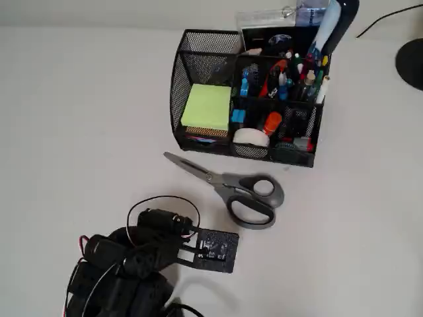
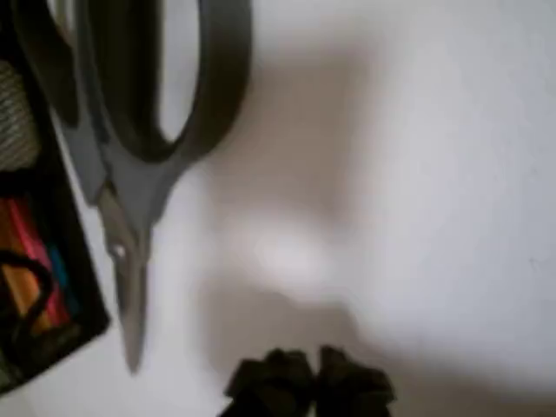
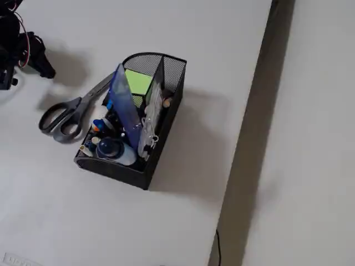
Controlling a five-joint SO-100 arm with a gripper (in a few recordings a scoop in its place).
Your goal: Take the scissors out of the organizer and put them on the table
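Observation:
The scissors (image 1: 228, 181) lie flat on the white table (image 1: 66, 99), just in front of the black mesh organizer (image 1: 177, 79), blades pointing left and grey handles to the right in the overhead view. From the wrist they show large and blurred as the scissors (image 2: 130, 200) beside the organizer's corner (image 2: 35, 261). My gripper (image 2: 308, 387) appears as two dark tips close together at the bottom edge, shut and holding nothing. In the fixed view my gripper (image 3: 40, 62) hangs at the top left, apart from the scissors (image 3: 86, 100) next to the organizer (image 3: 166, 111).
The black arm (image 1: 125, 264) with its wrist camera board (image 1: 215, 249) fills the lower left of the overhead view. The organizer holds a lime-green note pad (image 1: 207, 107), a white tape roll (image 1: 251, 137) and pens (image 1: 291, 76). The table edge (image 3: 260, 83) runs down the right.

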